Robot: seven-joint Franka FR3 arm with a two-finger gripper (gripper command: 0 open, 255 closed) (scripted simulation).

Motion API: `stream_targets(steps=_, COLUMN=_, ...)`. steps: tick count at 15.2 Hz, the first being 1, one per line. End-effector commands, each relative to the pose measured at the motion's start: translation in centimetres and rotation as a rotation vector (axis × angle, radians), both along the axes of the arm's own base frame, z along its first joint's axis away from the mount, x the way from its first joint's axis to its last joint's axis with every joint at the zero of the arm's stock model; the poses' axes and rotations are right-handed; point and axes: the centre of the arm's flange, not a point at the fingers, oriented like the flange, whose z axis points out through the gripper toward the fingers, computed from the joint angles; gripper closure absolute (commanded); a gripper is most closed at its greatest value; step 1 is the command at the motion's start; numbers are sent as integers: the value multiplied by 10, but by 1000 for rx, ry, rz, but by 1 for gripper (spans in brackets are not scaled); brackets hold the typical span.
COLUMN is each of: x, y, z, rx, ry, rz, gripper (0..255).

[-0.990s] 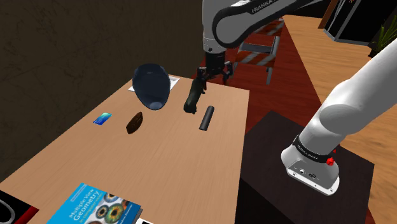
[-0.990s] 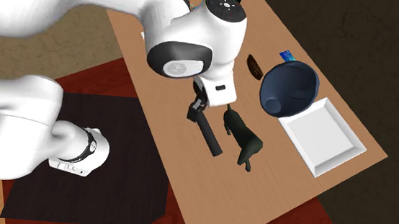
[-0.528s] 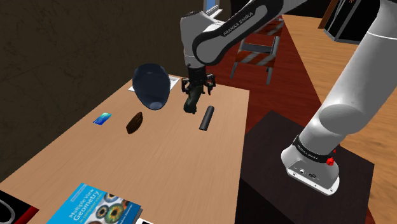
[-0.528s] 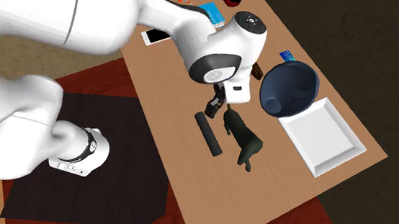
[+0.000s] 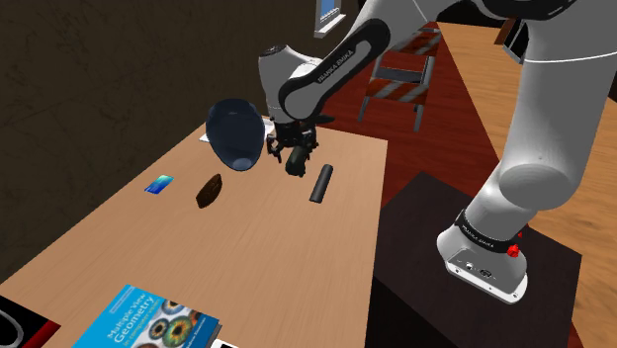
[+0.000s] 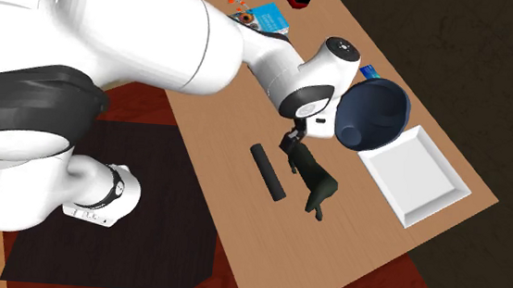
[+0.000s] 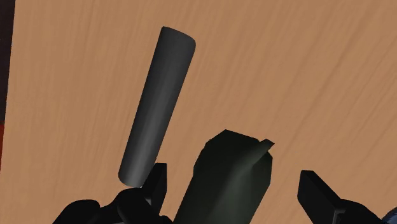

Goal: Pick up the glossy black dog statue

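End effector [image 7: 232,173] wide astride dog statue [image 7: 226,188]; blue bowl [image 6: 371,114] nr white tray [image 6: 417,177].

The arm [image 5: 539,129] was glossy white, all fat rounded tubes, with dark grey bands at the joints. One band had FRANKA EMIKA lettering [image 5: 341,61] in white. Down near the base there was a black ring [image 5: 484,229] with a little red button [image 5: 513,251]. The gripper [image 7: 235,179] was plain black, with blocky fingers [image 7: 318,194].

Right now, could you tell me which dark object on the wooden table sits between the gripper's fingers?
The glossy black dog statue, flanked by the open black gripper; the dark grey cylinder lies just outside one finger.
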Motion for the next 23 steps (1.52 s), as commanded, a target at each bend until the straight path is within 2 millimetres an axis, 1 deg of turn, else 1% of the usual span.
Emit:
stream_targets(steps=1, x=0, y=1, z=-11, rx=-1, ry=-1, rz=-4, gripper=0)
stream_targets(steps=4, x=0, y=1, z=-27, rx=-1, ry=-1, rz=-4, gripper=0)
stream_targets(steps=5, x=0, y=1, z=-35, rx=-1, ry=-1, rz=-4, gripper=0)
stream_targets(steps=7, x=0, y=1, z=-35, rx=-1, ry=-1, rz=-4, gripper=0)
stream_targets(steps=8, x=0, y=1, z=-35, rx=-1, ry=-1, rz=-4, gripper=255)
stream_targets(steps=17, x=0, y=1, z=-35, rx=-1, ry=-1, rz=-4, gripper=255)
stream_targets(steps=23, x=0, y=1, z=-3, rx=-1, ry=-1, rz=-4, gripper=255)
